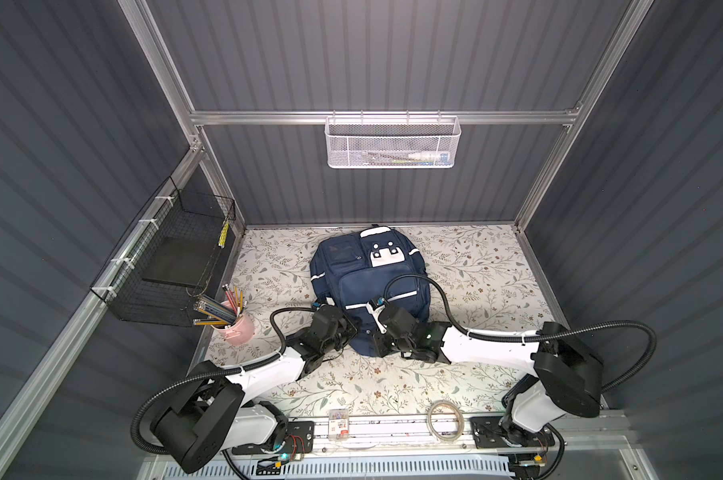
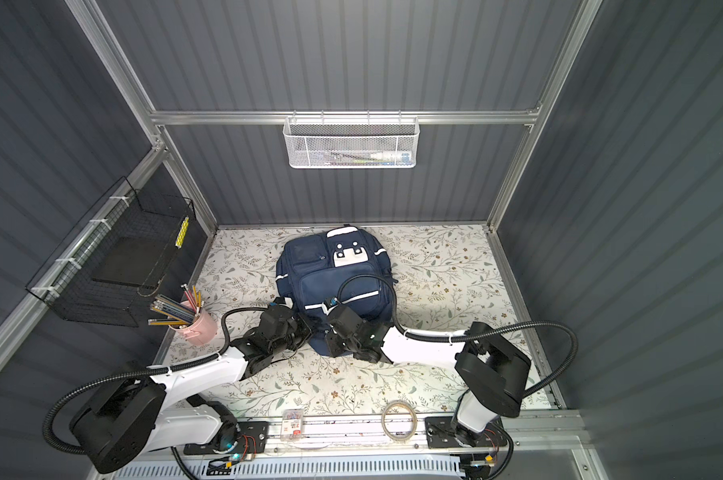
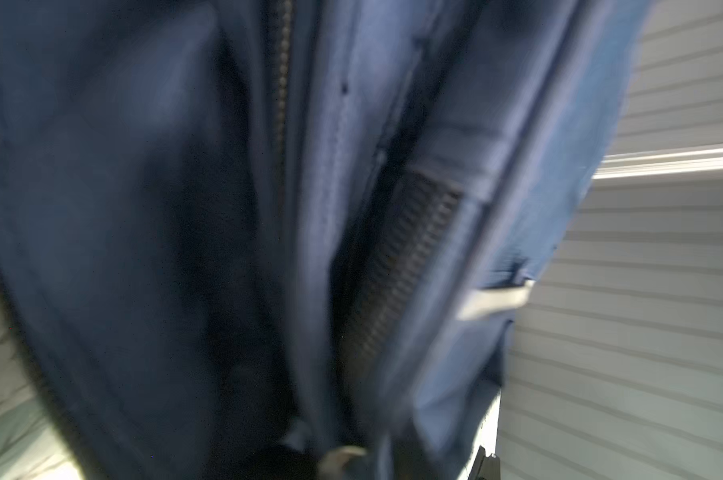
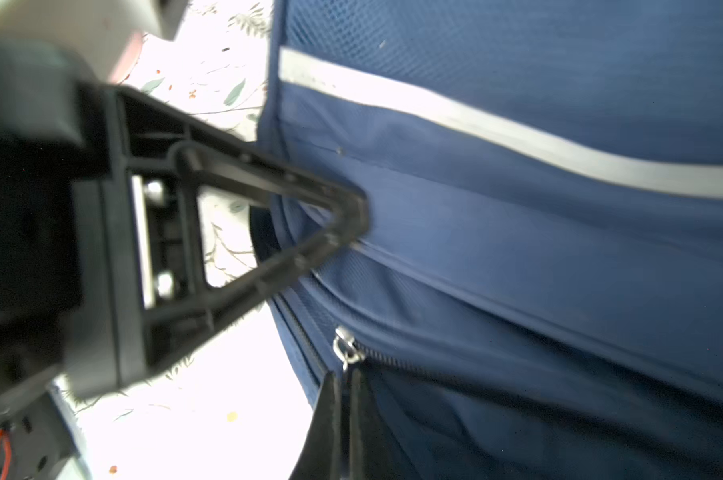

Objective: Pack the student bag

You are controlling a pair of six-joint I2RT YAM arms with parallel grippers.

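The navy student bag (image 1: pixel 376 282) (image 2: pixel 335 282) lies flat on the floral table, white patch at its far end. Both grippers work at its near end. In the right wrist view my right gripper (image 4: pixel 343 382) is shut on the silver zipper pull (image 4: pixel 345 349) of the bag (image 4: pixel 517 249). The same view shows my left gripper (image 4: pixel 351 216) closed to a point and pinching a fold of bag fabric beside the zip. In both top views the left gripper (image 1: pixel 353 328) (image 2: pixel 308 328) and right gripper (image 1: pixel 374 338) (image 2: pixel 328 340) almost meet. The left wrist view is blurred blue fabric (image 3: pixel 144 208) and zip teeth.
A pink cup of pencils (image 1: pixel 233 328) stands left of the bag, under a black wire basket (image 1: pixel 173 266) on the left wall. A white mesh basket (image 1: pixel 391 143) hangs on the back rail. A tape roll (image 1: pixel 446 419) and a small box (image 1: pixel 338 422) lie at the front edge.
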